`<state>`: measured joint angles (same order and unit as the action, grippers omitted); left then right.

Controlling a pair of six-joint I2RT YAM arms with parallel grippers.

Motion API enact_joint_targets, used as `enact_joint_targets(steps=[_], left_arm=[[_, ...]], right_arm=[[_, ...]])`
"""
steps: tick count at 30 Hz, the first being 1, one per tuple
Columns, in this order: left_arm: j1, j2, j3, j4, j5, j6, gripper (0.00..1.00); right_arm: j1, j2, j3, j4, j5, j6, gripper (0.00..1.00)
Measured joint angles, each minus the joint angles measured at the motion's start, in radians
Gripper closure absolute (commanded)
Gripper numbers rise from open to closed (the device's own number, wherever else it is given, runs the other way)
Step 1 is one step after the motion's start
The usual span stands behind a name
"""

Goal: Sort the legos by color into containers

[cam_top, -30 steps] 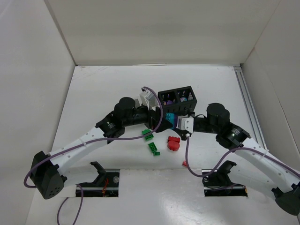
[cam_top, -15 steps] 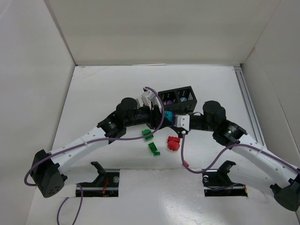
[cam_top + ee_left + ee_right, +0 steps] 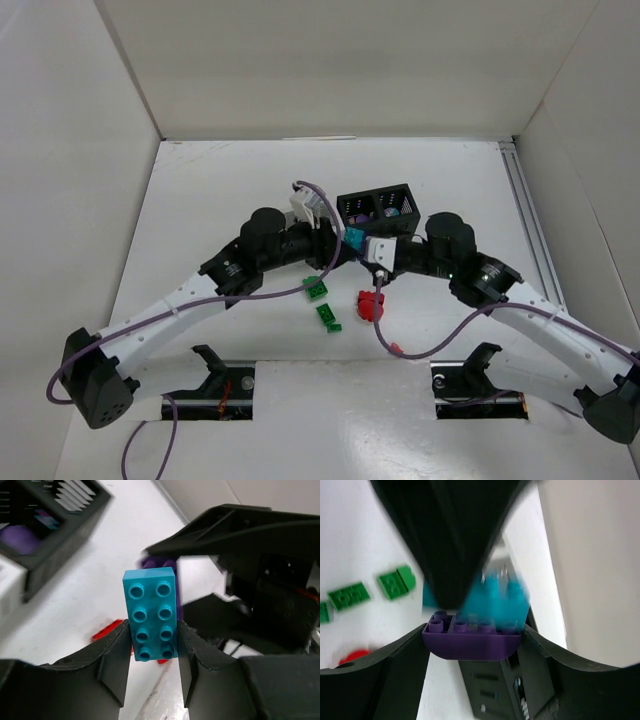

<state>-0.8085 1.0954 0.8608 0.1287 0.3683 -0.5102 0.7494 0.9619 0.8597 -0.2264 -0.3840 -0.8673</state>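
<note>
My left gripper [image 3: 152, 636] is shut on a teal lego [image 3: 151, 612], studs facing the camera. My right gripper [image 3: 474, 639] is shut on a purple lego [image 3: 472, 644], and the blurred teal lego [image 3: 500, 600] is coming off its studs. The two grippers meet nose to nose just in front of the black container [image 3: 378, 192], left gripper [image 3: 338, 245] and right gripper [image 3: 370, 250], with the teal lego [image 3: 353, 238] between them. Two green legos [image 3: 317, 289] [image 3: 328, 317] and a red lego [image 3: 371, 305] lie on the table below them. The black container holds purple pieces [image 3: 357, 208].
A small red piece [image 3: 396, 350] lies near the right arm's cable. The black container [image 3: 55, 535] stands close at the upper left of the left wrist view, with a white edge [image 3: 7, 600] beside it. Side walls enclose the table.
My left gripper has shut on the teal lego, having stood open a second ago. The right arm has moved a little left, its legos already at the left gripper.
</note>
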Motion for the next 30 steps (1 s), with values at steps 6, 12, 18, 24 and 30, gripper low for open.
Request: enact_joint_targets(steps=[6,12,18,24,30], left_arm=[[0.085,-0.112,-0.003,-0.133,-0.158,0.008,1.0],[0.089,-0.144,-0.003,-0.209,-0.274,0.004,1.0],[0.121,-0.097,0.0,-0.262,-0.344,-0.008,1.0],[0.145,-0.064,0.0,-0.294,-0.377,-0.018,1.0],[0.15,-0.064,0.004,-0.306,-0.406,-0.019,0.96]], right_arm=[[-0.14,0.0,0.01,-0.081,0.138,0.008,0.72],[-0.227,0.035,0.041,-0.113,0.149,0.002,0.71],[-0.233,0.248,0.181,-0.097,0.095,-0.005,0.69],[-0.245,0.5,0.348,-0.086,0.061,-0.007,0.63],[-0.258,0.631,0.418,-0.082,0.047,0.006,0.33]])
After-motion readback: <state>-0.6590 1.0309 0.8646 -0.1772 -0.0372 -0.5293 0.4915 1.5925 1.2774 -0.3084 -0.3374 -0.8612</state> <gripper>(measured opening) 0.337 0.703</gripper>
